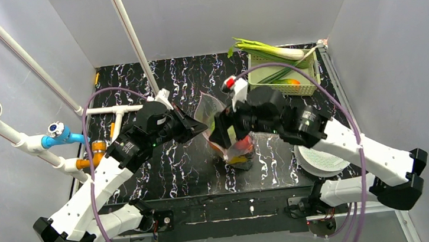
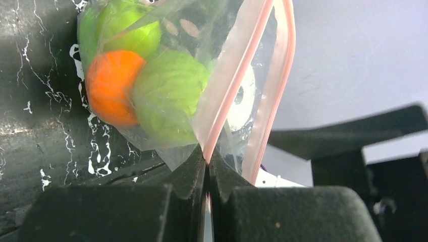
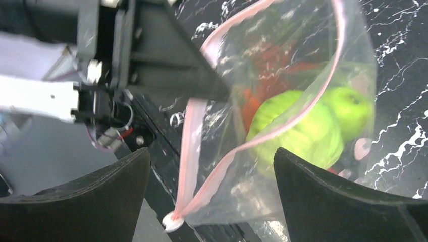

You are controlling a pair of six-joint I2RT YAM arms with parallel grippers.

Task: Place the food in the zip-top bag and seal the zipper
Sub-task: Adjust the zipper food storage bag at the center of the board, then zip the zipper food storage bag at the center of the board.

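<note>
The clear zip-top bag [image 1: 213,108] stands in the middle of the black table, held up between both arms. Food sits inside it: green pieces [image 2: 169,96] and an orange one [image 2: 111,85]; the green ones also show in the right wrist view [image 3: 303,131]. My left gripper [image 2: 207,157] is shut on one pink zipper strip [image 2: 227,96] at the bag's mouth. My right gripper [image 3: 212,151] is open, its fingers wide apart on either side of the bag's corner, where the two pink strips [image 3: 194,146] meet at a white slider [image 3: 172,222]. The strips stand apart, so the mouth is open.
A pale green mesh basket [image 1: 285,92] at the back right holds a leek [image 1: 270,49] and an orange item. A white plate [image 1: 320,159] lies under the right arm. White pipes with a blue fitting [image 1: 59,135] stand at the left.
</note>
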